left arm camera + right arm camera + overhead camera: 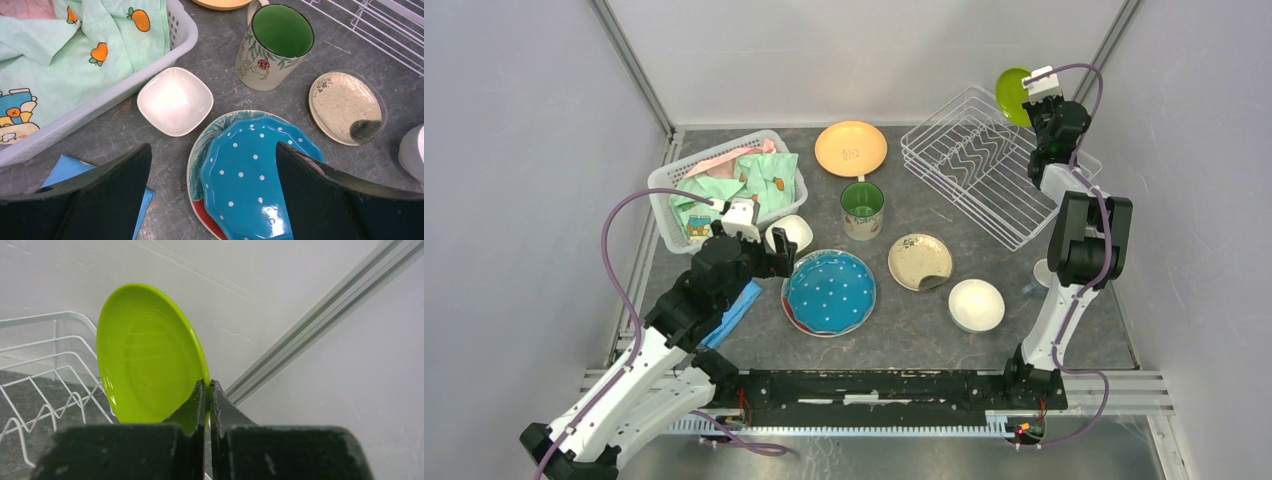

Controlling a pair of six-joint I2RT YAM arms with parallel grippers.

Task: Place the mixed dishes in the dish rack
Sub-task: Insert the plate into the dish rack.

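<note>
Over the far end of the dish rack [969,160], the right gripper [209,385] is pinched tight on the rim of the lime-green plate [145,355] and holds it up on its edge. I think this plate is the one going in now. Next it must go straight down into one wavy slot. The left gripper [214,147] is wide open and holds nothing, above the blue dotted plate [250,185]. The table [904,330] is dark grey, with pale walls [524,150] close around it.
</note>
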